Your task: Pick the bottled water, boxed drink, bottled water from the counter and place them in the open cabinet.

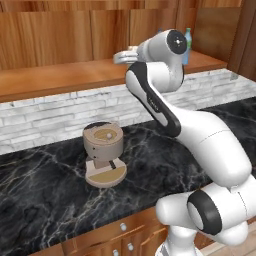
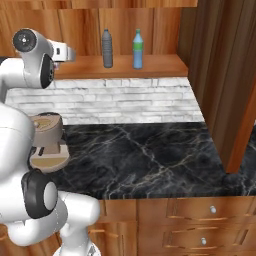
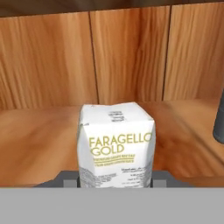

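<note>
The boxed drink (image 3: 116, 146), seated between the jaws, carries the only legible wording. Its white front face reads "FARAGELLO" over "GOLD" in yellow-gold capitals. Directly beneath that stand several lines of smaller print, too fine to read. A small dark mark near the upper edge of the same face is likewise illegible. No other text, number or sign can be read on anything around the jaws.

place: kitchen | signs: marble counter (image 2: 145, 155), wood cabinet (image 2: 125, 20), drawers (image 2: 200, 220), probably coffee machine (image 1: 103, 152)
</note>
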Controlling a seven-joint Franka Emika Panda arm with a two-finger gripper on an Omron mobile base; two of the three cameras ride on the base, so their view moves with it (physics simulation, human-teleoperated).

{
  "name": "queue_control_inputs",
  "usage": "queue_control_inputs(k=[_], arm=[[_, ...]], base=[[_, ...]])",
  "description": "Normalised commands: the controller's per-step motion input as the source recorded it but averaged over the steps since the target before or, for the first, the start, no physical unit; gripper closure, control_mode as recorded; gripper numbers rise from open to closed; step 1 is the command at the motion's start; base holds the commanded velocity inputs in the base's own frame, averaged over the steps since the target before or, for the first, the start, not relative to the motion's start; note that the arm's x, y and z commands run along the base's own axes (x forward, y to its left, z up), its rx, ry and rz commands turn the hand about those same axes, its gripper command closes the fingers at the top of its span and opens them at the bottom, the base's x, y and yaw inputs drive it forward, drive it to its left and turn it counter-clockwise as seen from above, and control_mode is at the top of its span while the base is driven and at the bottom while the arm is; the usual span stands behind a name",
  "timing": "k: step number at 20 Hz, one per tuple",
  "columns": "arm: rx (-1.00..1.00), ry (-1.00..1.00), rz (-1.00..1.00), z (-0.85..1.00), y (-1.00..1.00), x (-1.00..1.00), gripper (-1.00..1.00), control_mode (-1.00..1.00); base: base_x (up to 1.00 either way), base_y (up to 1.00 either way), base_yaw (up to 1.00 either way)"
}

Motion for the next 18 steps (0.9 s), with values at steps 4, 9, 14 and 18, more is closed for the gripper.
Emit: queue_control_inputs(k=[4, 9, 14, 18], arm=[[-0.03, -0.01, 0.0, -0.03, 0.04, 0.0, 1.0, -1.0], [0.0, 0.0, 0.0, -0.37, 0.0, 0.07, 1.0, -1.0], [0.0, 0.0, 0.0, -0.39, 0.0, 0.11, 1.0, -1.0], [0.0, 0.02, 0.0, -0.14, 0.0, 0.23, 1.0, -1.0]], base=[[0.0, 0.0, 0.0], [0.0, 0.0, 0.0], [0.0, 0.0, 0.0], [0.0, 0.0, 0.0]])
